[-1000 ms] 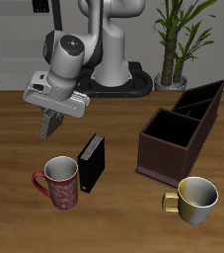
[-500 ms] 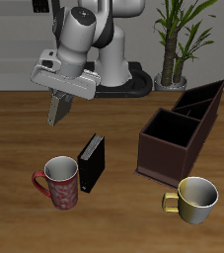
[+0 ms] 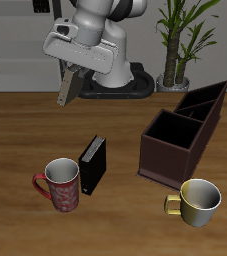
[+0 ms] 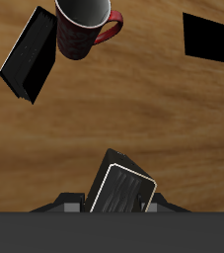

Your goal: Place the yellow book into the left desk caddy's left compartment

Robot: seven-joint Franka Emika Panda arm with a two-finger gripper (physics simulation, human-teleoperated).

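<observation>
Grey-tan yellow book (image 3: 71, 88) hangs clamped in the gripper (image 3: 69, 86), high above the table and well apart from the left desk caddy (image 3: 182, 131). Step in hand appears to be transport; the next move calls for carrying it over the left compartment and lowering it between the dividers.

The thin tan yellow book (image 3: 71, 88) hangs tilted in the air; the dark brown left desk caddy (image 3: 182, 133) stands open-topped.
</observation>
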